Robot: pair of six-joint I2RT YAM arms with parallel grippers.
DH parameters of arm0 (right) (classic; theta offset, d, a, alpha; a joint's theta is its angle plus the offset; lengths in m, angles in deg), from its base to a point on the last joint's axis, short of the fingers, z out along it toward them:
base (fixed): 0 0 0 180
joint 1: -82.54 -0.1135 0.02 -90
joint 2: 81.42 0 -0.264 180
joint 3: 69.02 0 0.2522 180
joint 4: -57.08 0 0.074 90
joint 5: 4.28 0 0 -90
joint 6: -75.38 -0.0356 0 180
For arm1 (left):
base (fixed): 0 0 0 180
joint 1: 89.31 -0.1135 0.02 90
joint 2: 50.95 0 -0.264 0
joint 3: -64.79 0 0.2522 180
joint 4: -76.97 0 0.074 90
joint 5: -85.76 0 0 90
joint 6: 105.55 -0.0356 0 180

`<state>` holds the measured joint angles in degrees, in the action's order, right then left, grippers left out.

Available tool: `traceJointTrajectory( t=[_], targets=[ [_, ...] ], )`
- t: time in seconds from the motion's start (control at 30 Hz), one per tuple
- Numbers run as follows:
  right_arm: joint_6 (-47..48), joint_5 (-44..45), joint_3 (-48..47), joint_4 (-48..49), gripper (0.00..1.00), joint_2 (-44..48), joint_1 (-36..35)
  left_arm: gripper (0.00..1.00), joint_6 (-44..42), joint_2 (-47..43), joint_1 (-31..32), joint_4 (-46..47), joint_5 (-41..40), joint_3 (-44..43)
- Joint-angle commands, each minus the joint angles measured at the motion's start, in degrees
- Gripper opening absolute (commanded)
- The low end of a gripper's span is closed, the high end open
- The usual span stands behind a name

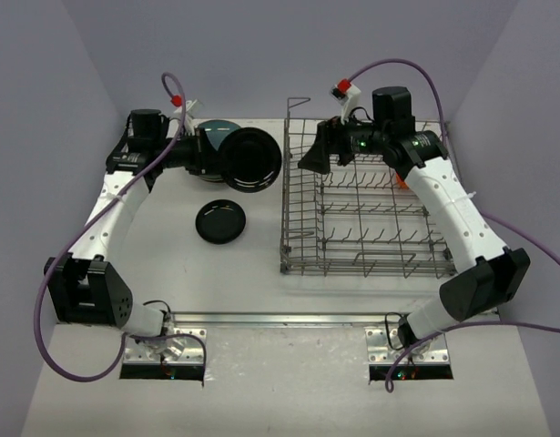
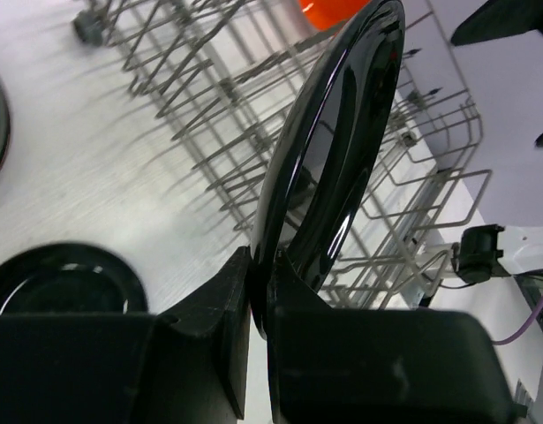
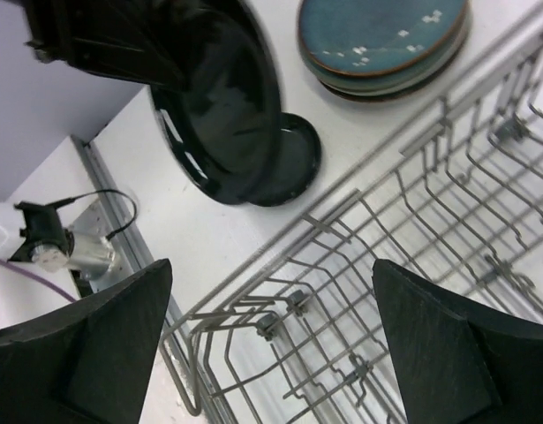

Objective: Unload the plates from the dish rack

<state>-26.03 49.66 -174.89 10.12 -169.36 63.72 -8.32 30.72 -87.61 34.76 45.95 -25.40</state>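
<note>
Now the left hand [image 2: 253, 296] pinches a black plate [image 2: 335, 150] by its rim, while the right hand [image 3: 271, 344] gapes wide over the dish rack [image 3: 412, 221] at its eleven o'clock corner.

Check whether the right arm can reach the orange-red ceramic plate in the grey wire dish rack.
Likely yes: the right gripper is open and empty over the rack; the plate sits close beside its forearm.

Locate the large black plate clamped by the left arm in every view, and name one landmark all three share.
Top external: large black plate sits upper centre-left, just left of the rack.
Left wrist: large black plate in the centre, edge-on, rising from the left gripper.
Right wrist: large black plate upper left, tilted over a smaller black plate.
Shared landmark: the dish rack.
</note>
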Motion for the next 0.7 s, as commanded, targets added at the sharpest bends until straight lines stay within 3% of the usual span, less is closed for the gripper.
traceJointTrajectory(
  t=[0.0,0.03,0.1,0.27,0.43,0.67],
  targets=[
    [-5.12,4.86,1.86,1.64,0.95,2.51,6.7,0.0,-12.13,0.08,-5.42,-15.09,2.36,-3.47],
    [-6.37,4.2,2.96,1.56,0.95,2.51,8.83,0.0,-18.88,1.18,-7.4,-20.17,2.07,-3.91],
    [-7.41,3.54,3.24,0.83,0.94,2.18,12.2,0.0,-24.23,3.15,-9.18,-26.71,0.28,-3.03],
    [-3.99,6.4,-1.41,-2.53,0.96,0.38,17.49,0.0,-30.36,8.83,-12.72,-28.39,-3.15,4.4],
    [-1.6,10.44,-4.99,-6.24,0.99,-1.7,18.98,0.0,-26.09,10.83,-12.78,-17.87,-10.93,11.18],
    [1.06,11.37,-3.72,-8.09,0.99,-1.07,21.56,0.0,-19.69,19.93,-13.11,-11.72,-11.87,6.99]
  ],
)
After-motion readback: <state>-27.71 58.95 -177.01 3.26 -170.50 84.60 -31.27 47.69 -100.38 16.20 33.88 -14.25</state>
